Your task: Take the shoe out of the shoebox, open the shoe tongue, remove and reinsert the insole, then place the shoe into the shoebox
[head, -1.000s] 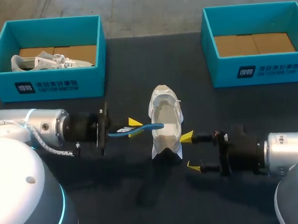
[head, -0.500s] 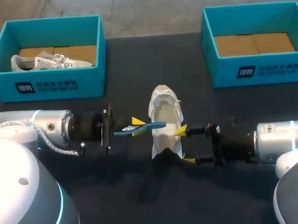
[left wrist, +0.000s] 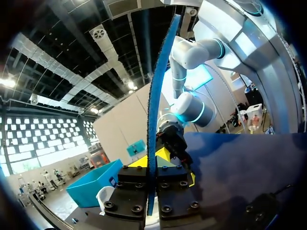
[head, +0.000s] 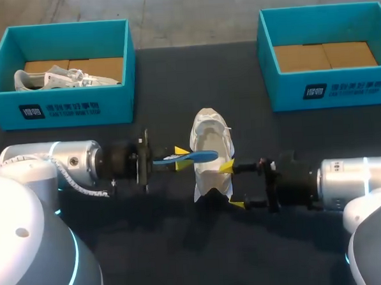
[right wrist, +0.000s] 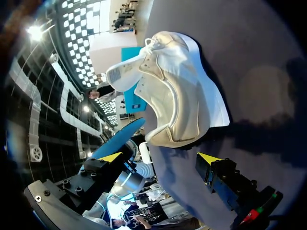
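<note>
Sitting on the dark bench between left box and right box, well apart from both, the white shoe is standing upright, sole down. Right hand is gaping wide at its heel, gripping nothing. Left hand is pinching the blue insole, holding its tip over the shoe's opening.
</note>
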